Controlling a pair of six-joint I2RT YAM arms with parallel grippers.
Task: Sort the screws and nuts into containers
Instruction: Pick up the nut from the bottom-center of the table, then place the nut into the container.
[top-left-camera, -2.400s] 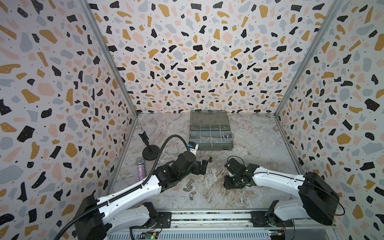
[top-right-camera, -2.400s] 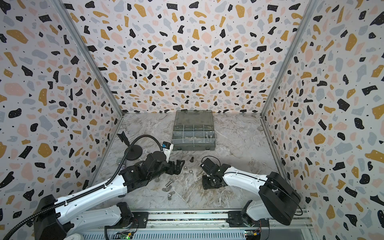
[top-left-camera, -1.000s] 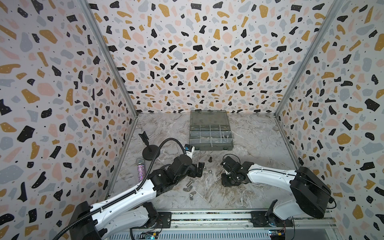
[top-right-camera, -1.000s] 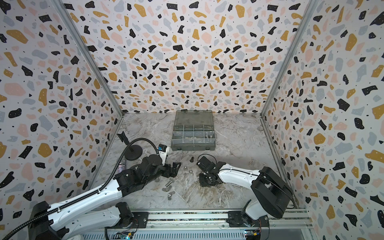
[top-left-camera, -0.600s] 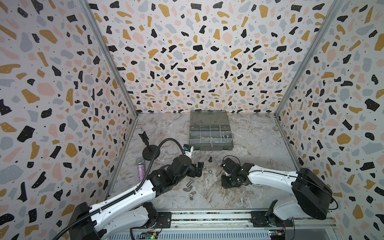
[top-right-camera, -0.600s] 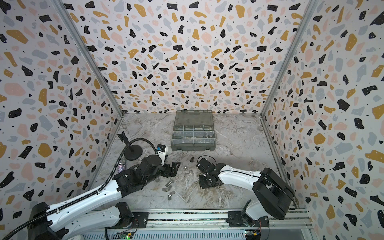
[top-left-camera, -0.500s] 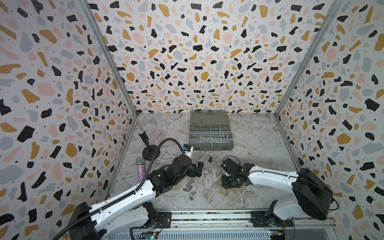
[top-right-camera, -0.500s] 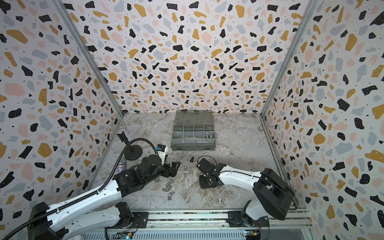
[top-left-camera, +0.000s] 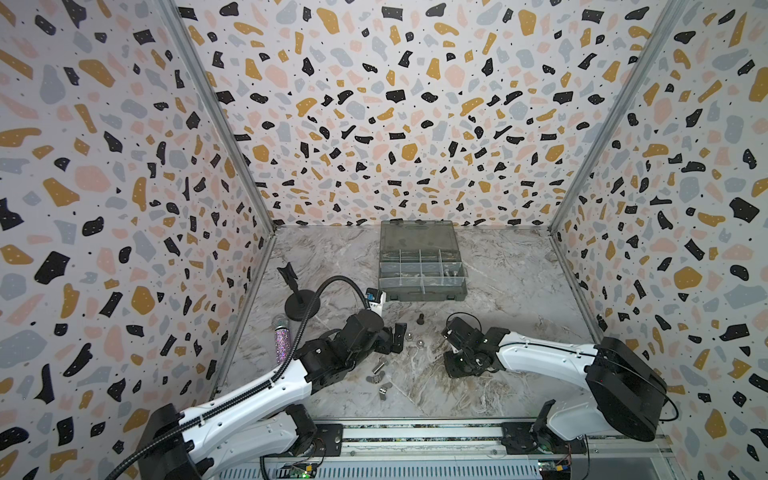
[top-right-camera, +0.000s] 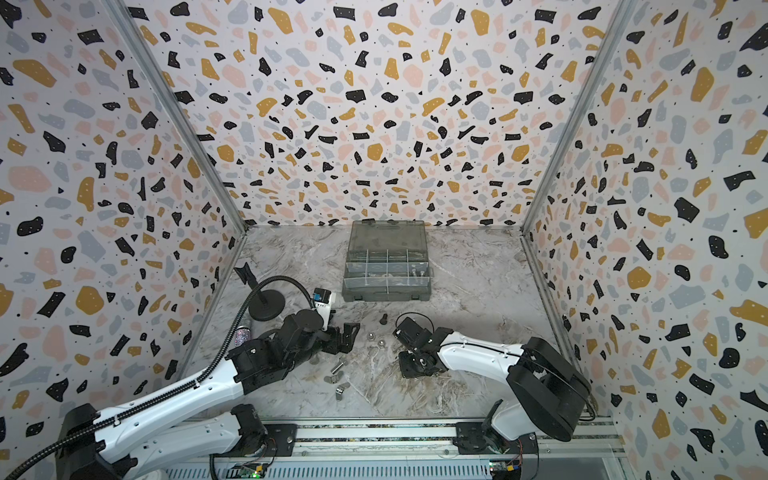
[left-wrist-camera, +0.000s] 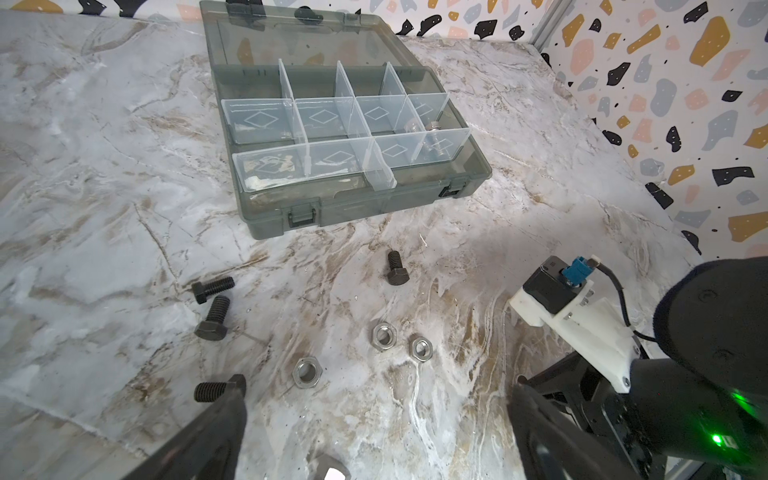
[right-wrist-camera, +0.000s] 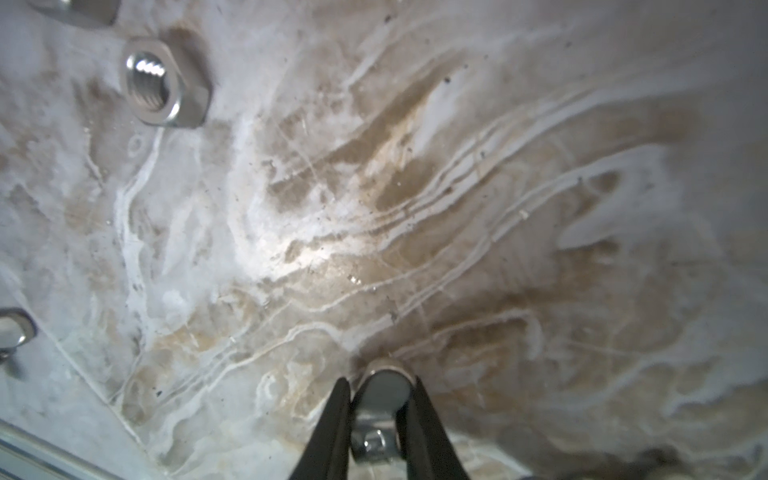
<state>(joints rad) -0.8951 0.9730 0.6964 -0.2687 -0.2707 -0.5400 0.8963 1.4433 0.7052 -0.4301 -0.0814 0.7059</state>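
Since a moment ago the right gripper (right-wrist-camera: 379, 381) has been shifted slightly toward the middle of the table (top-left-camera: 519, 291) and its fingers drawn in. They are now seen clamped on a silver screw (right-wrist-camera: 382, 401), held right at the table surface. A hex nut (right-wrist-camera: 166, 83) is seen lying loose not far off.

The left gripper (left-wrist-camera: 376, 382) is held low over the table with its fingers wide apart. Three hex nuts (left-wrist-camera: 384, 336) and four black screws (left-wrist-camera: 214, 318) are scattered ahead of it, one screw (left-wrist-camera: 212, 390) just beside a finger.

The box (left-wrist-camera: 365, 208) is set open farther back, its lid laid flat behind — two silver screws (left-wrist-camera: 432, 135) are lodged in a right-hand compartment of the middle row. Two silver screws (top-left-camera: 384, 390) are seen near the front edge, between the arms.
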